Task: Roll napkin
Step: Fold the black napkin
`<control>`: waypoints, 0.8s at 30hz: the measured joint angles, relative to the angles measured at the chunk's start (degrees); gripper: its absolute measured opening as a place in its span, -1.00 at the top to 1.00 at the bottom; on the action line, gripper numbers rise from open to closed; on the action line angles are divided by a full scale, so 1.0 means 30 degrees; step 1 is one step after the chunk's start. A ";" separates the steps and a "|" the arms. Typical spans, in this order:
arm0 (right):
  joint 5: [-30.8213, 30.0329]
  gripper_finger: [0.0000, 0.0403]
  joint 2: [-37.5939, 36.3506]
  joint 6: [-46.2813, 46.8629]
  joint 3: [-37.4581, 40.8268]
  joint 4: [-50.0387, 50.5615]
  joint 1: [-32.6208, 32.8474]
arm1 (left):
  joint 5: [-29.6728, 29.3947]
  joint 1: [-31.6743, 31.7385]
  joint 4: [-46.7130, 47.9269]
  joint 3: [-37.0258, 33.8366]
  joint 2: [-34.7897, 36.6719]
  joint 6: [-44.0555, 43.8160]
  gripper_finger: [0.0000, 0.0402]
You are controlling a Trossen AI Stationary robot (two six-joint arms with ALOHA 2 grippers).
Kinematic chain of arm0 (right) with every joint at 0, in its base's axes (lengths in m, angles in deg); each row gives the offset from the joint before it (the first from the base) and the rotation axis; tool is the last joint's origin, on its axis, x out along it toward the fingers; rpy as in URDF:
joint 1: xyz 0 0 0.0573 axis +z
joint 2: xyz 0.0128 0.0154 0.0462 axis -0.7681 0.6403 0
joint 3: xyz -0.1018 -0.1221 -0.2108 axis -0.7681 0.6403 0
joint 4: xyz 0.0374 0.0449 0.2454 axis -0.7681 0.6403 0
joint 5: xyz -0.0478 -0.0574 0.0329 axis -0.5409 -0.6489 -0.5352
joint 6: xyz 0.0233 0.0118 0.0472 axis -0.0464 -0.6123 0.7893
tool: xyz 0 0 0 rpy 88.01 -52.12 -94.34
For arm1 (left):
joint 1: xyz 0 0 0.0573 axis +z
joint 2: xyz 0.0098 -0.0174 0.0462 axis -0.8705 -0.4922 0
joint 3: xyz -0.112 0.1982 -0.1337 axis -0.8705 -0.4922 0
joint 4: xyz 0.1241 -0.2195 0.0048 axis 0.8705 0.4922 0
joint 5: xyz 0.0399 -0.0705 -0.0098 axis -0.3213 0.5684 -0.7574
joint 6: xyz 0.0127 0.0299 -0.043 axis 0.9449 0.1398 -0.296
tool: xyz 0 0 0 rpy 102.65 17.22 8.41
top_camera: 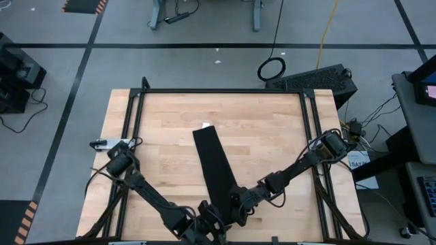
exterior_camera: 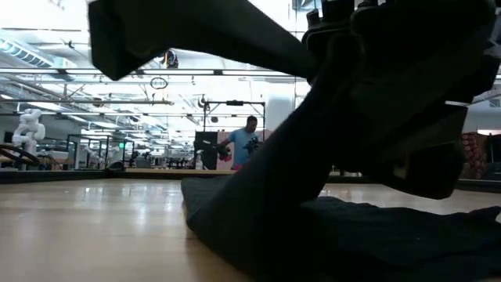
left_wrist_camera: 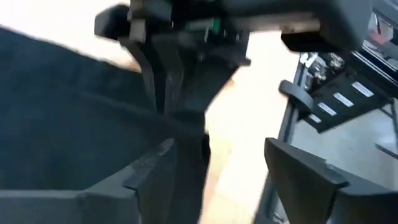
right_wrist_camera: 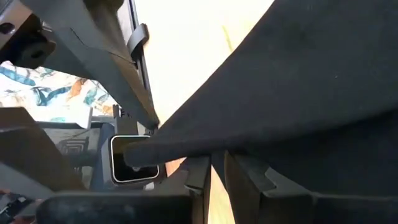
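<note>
Black napkin point(top_camera: 214, 167) strip on table point(top_camera: 157, 129); right gripper point(top_camera: 235, 204) pinching near end.

1 napkin point(top_camera: 214, 167), 1 table point(top_camera: 163, 129) — 2 arms.

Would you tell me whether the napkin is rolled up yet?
Not yet: the napkin lies as a long flat folded strip on the table.
</note>
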 joint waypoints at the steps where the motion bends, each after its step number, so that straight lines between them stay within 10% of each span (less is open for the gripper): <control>1: 0.0112 0.82 0.0000 -0.0043 -0.0003 -0.0004 0.0000 | -0.0090 0.0062 0.0017 0.0020 -0.0057 0.0064 -0.26; 9: 0.0347 0.82 0.0000 -0.0133 0.0000 0.0073 -0.0020 | 0.1733 0.0676 0.1029 0.0023 -0.0127 0.0528 -0.12; 24: 0.0351 0.82 0.0000 -0.0124 0.0000 0.0192 -0.0528 | 0.2891 0.1353 0.2826 0.0023 -0.0127 -0.0399 0.96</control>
